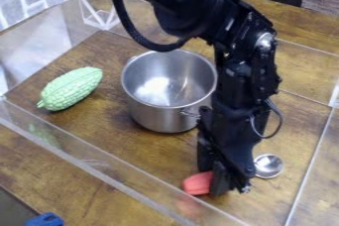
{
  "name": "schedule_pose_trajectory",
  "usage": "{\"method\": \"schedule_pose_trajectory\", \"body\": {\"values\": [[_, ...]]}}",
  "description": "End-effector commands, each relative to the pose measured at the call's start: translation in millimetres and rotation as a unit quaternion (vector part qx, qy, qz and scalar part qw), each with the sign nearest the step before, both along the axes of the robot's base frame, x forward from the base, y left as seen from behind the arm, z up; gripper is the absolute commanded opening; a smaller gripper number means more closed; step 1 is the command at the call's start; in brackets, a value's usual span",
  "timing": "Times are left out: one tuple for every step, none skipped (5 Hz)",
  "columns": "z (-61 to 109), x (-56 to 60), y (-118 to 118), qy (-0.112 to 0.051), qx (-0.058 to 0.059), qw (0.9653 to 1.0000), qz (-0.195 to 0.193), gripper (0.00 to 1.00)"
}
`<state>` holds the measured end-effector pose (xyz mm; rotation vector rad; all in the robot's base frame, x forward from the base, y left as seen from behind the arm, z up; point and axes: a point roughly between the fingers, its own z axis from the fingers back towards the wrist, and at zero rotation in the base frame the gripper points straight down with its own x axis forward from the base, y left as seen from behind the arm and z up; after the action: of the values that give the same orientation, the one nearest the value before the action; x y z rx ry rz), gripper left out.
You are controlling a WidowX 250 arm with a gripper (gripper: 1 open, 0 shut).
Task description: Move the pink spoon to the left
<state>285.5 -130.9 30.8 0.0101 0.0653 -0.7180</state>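
Observation:
The pink spoon (197, 182) lies on the wooden table at the front right. Its salmon handle sticks out to the left of the fingers and its silver bowl (269, 166) to their right. My gripper (228, 180) points straight down over the spoon's middle and is shut on the handle. The black fingers hide the part of the handle between them.
A steel pot (169, 91) stands just behind and to the left of the gripper. A green bumpy gourd (70, 88) lies further left. A clear plastic wall (93, 166) runs along the table's front edge, and a blue object (47, 220) sits outside it.

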Motion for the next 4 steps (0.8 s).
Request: {"method": "schedule_pose_trajectory", "body": {"values": [[40.9, 11.1, 3, -0.045, -0.008, 0.9989, 0.009, 0.0], [55.9, 10.8, 6, -0.049, 0.003, 0.9987, 0.014, 0.0], [77.8, 13.6, 11, -0.063, 0.018, 0.9975, 0.027, 0.0], [100.4, 17.8, 21, -0.079, 0.036, 0.9951, 0.048, 0.0]]}}
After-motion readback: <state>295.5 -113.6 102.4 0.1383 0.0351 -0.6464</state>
